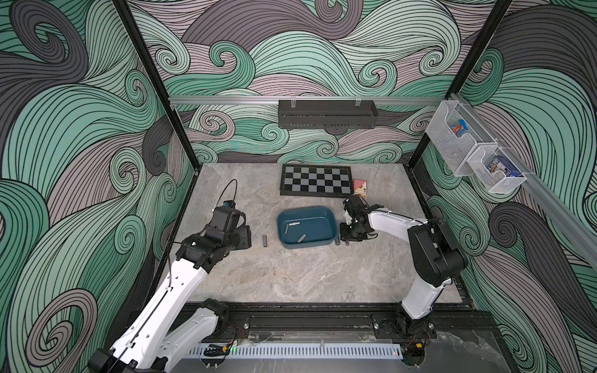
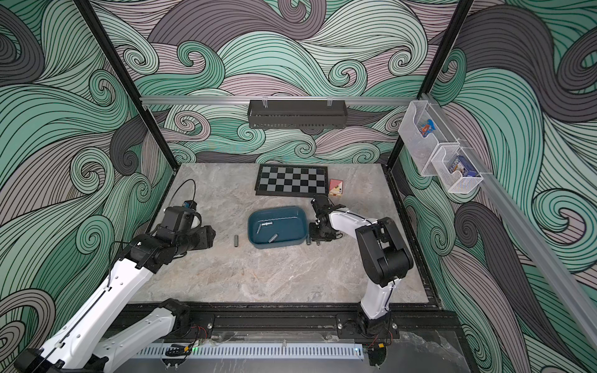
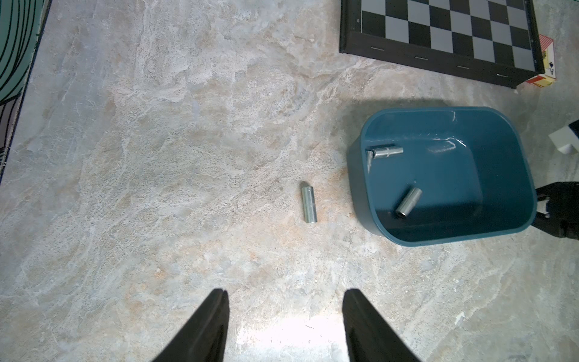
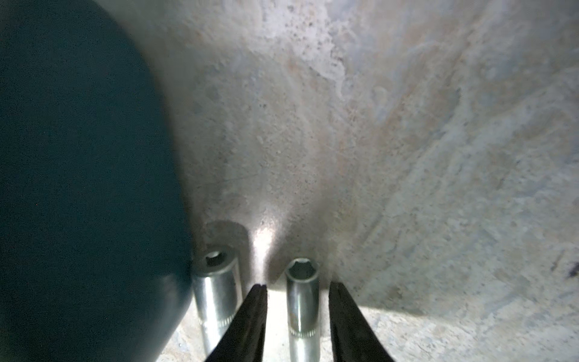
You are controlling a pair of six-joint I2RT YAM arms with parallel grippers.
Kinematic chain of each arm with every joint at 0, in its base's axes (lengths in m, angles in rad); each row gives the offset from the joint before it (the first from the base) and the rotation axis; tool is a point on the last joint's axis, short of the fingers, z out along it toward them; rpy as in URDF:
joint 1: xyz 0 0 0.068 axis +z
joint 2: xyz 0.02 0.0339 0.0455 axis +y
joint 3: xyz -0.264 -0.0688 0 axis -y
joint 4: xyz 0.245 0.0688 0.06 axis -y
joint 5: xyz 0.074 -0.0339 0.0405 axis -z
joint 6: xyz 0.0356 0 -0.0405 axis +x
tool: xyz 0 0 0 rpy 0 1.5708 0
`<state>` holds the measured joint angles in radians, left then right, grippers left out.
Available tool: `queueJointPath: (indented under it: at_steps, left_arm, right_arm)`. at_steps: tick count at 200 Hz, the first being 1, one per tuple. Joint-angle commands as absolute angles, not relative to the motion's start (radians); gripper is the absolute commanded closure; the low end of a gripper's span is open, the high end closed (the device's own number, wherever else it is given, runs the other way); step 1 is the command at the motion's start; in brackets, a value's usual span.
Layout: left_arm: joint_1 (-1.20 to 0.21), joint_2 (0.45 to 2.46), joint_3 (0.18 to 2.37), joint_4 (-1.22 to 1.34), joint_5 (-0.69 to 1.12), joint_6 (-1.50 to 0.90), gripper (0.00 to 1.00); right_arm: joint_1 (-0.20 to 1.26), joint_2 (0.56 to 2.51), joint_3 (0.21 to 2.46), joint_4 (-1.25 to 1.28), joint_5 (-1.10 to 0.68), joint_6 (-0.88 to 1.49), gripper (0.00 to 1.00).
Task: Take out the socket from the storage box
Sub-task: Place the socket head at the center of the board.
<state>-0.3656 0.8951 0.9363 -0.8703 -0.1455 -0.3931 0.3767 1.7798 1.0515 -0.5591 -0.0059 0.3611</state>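
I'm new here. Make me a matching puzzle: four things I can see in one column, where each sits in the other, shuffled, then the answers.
Things:
1 box
2 chessboard
3 rack
4 baskets

Places:
a hanging at the back
b middle of the table
c hanging on the right
d flat at the table's far edge

Pairs: 1-b, 2-d, 3-a, 4-c

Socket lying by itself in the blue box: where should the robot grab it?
I'd grip the lone socket mid-barrel, coming straight down from above, jaws across its round sides. It lies flat and slanted on the storage box floor, with bare floor on either side.
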Motion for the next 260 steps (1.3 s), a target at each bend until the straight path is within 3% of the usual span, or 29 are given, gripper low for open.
queueJointPath:
  at_steps: [1, 92, 158, 218, 260]
  left_arm:
    - [-0.371, 0.897, 0.939, -0.868, -0.153, -0.399, 0.38]
    - [-0.383, 0.901, 0.938, -0.87, -0.158, -0.399, 0.38]
    - [-0.408, 0.968, 1.005, -0.837, -0.051, -0.347, 0.39]
    - [-0.679, 1.317, 1.239, -0.815, -0.136, -0.369, 0.41]
    - [-0.706, 1.642, 1.396, -0.835, -0.185, -0.396, 0.48]
  right_arm:
    - [0.381, 1.766, 1.046, -0.569, -0.002, 0.362, 0.61]
    - [0.377, 1.66, 1.062, -0.612, 0.001, 0.366, 0.58]
    - [0.325, 1.444, 1.045, -0.65, -0.019, 0.365, 0.57]
    - [0.317, 1.338, 1.01, -0.649, -0.037, 0.364, 0.57]
    - [0.306, 1.335, 0.981, -0.632, -0.066, 0.362, 0.56]
